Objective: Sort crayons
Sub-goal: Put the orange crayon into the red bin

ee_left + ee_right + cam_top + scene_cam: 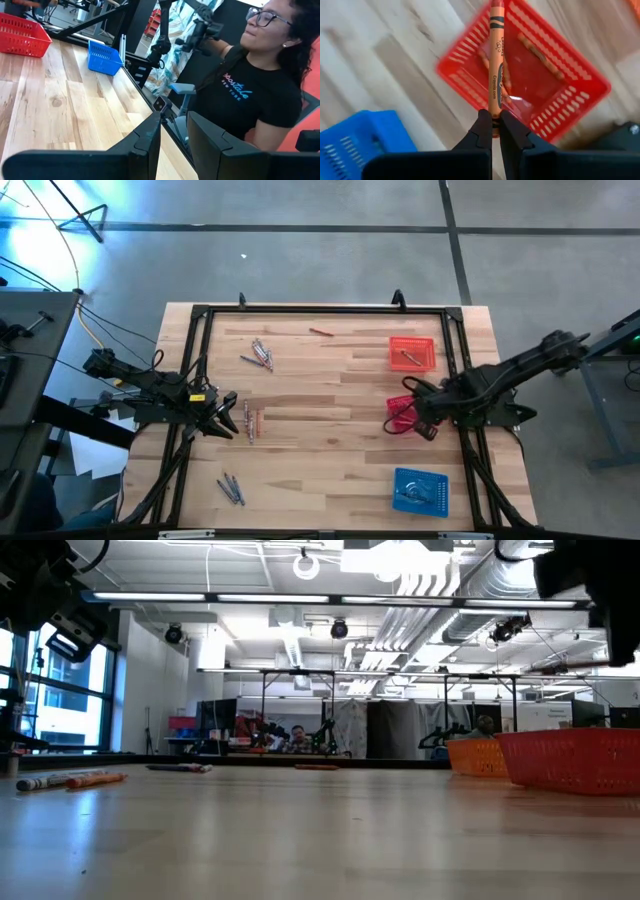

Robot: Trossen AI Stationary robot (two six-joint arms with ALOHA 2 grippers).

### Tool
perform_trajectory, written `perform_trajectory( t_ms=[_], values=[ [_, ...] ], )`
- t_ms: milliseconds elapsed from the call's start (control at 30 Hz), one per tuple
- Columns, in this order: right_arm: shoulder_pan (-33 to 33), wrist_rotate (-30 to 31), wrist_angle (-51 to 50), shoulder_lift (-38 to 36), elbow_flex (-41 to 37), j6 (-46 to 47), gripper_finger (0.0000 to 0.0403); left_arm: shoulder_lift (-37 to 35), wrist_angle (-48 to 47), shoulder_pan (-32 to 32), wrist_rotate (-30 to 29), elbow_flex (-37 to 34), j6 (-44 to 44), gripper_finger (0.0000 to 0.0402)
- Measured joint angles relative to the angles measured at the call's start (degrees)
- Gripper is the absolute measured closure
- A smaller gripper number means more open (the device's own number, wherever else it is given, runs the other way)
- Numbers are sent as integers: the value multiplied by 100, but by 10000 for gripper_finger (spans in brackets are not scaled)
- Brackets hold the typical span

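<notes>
My right gripper is shut on an orange crayon over the red basket, which holds a few crayons. In the high view this gripper stands at the red basket's right side. My left gripper is open and empty; in the high view it is at the table's left, beside a few crayons lying flat on the wood. More crayons lie in a far-left group and a near-left group, and a single red one lies at the far edge. My right gripper pinches the orange crayon by one end between its two fingertips. The crayon sticks out past the fingertips, crosswise to the fingers, about level above the red basket. It is lifted clear of the basket and the table.
An orange basket with a crayon in it stands at the far right, and a blue basket at the near right. A dark metal frame runs round the table. A person sits beyond the table's near edge.
</notes>
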Motion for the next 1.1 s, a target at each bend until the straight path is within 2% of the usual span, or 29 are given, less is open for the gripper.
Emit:
perform_trajectory(
  t_ms=[300,800,900,1100],
  values=[
    [-13,-186,933,-343,-1157,-114,402,0,0,-1,-1,0,0,316],
    [-13,557,1168,-330,-1589,-216,401,0,0,-2,0,0,0,316],
    [-13,636,1214,-330,-1589,-8,388,0,0,-1,-2,0,0,316],
    [-13,565,1236,-329,-1589,4,335,0,0,0,-1,0,0,316]
  ],
)
